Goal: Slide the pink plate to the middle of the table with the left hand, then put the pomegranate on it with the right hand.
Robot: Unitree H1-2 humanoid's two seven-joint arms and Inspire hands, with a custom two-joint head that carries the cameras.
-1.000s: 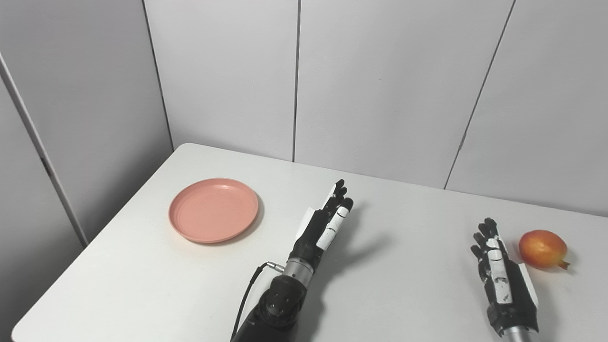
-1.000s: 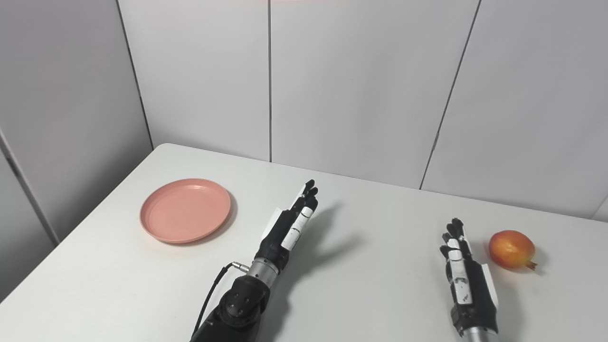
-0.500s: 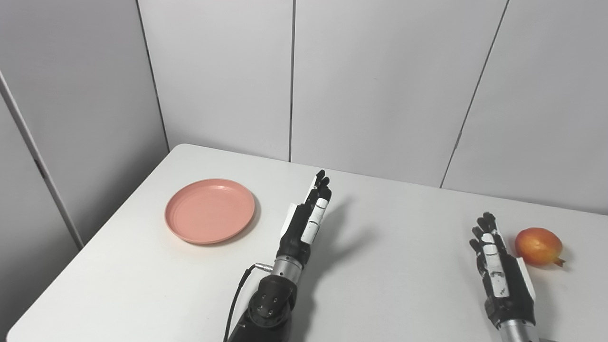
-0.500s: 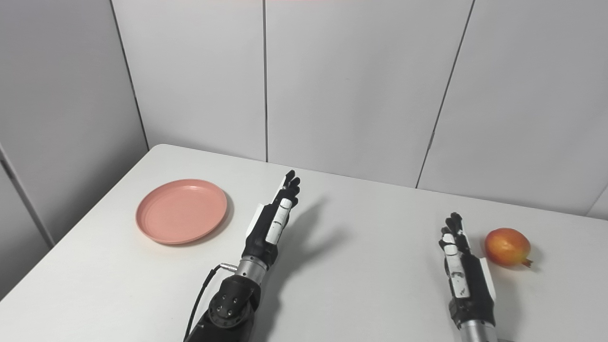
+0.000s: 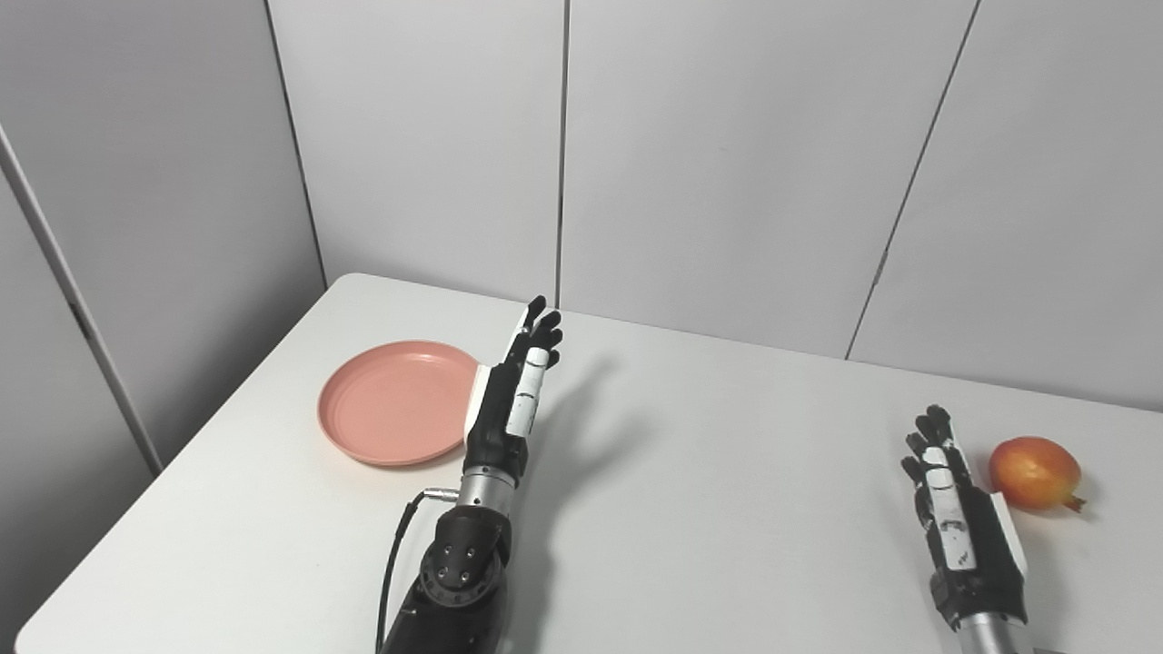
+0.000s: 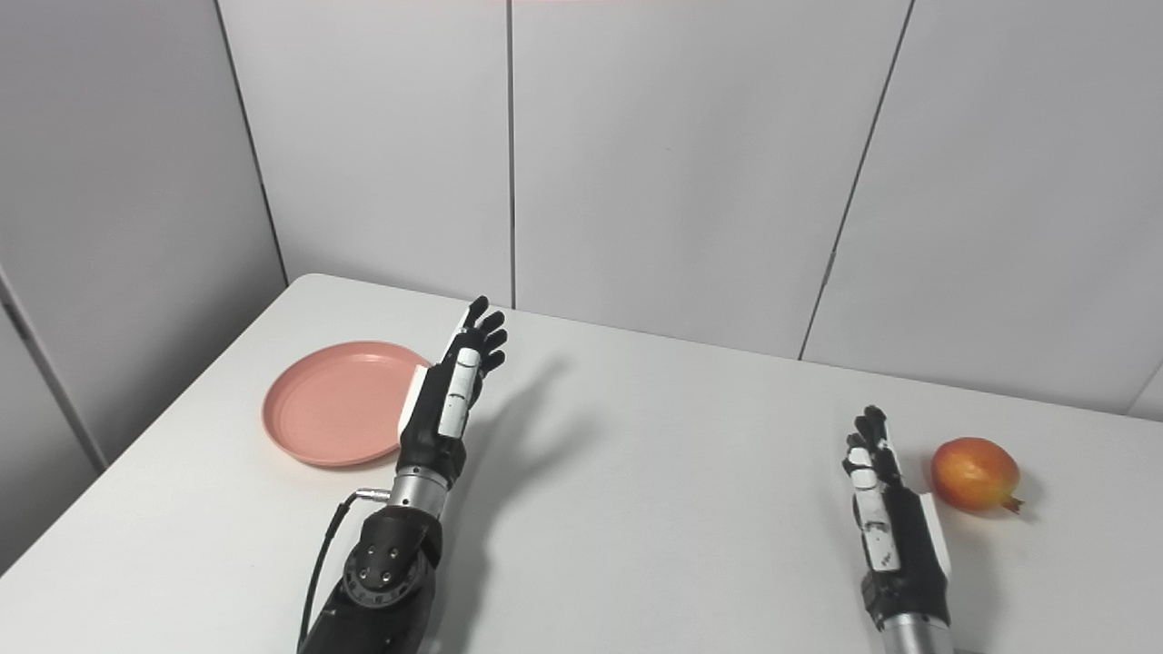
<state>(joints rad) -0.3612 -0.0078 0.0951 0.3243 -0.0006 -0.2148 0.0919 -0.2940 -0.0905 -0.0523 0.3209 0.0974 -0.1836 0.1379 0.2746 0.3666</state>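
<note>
Pink plate (image 5: 395,403): flat on the bench (image 5: 709,509), far-left quarter, lying just left of the left robot hand (image 5: 509,400), the nearer one. That hand is raised, empty, fingers straight and apart; it hides the plate's right rim, so contact seems absent but cannot be confirmed. Pomegranate (image 5: 1034,472): far right, just beside the right robot hand (image 5: 954,518), likewise empty, fingers extended.

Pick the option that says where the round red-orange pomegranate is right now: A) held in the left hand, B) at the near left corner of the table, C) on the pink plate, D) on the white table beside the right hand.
D: the round red-orange pomegranate lies on the white table just outside the open right hand, far from the round pink plate.
</note>
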